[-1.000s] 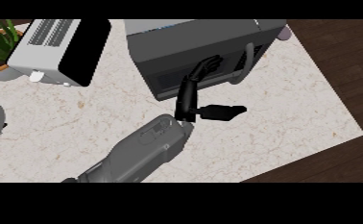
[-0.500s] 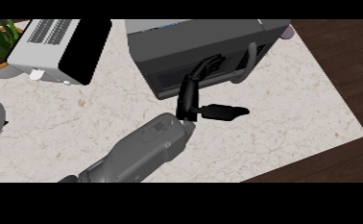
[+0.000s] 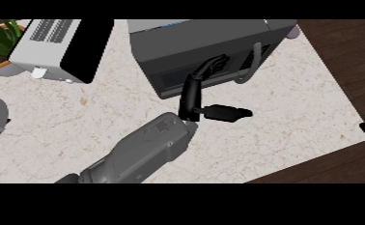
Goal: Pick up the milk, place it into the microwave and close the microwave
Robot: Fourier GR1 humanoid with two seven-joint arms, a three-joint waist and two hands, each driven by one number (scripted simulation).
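Observation:
The dark grey microwave (image 3: pixel 192 43) stands at the back middle of the counter, its door shut and its curved handle (image 3: pixel 251 64) on the right. My left hand (image 3: pixel 194 93) reaches up from the lower left. Its straight fingers (image 3: pixel 212 65) rest against the door just left of the handle, and the thumb (image 3: pixel 230 113) sticks out to the right over the counter. It holds nothing. The milk shows nowhere. Of the right hand only a small dark sliver (image 3: pixel 362 126) appears at the right edge.
A white appliance with a black side (image 3: pixel 61 48) sits at the back left, next to green leaves (image 3: pixel 7 33). A grey rounded shape (image 3: pixel 3 118) pokes in at the left edge. The marble counter (image 3: pixel 299 108) ends at dark wood on the right and lower right.
The left hand has stayed against the microwave door; its fingertips have shifted only slightly. The door has remained shut.

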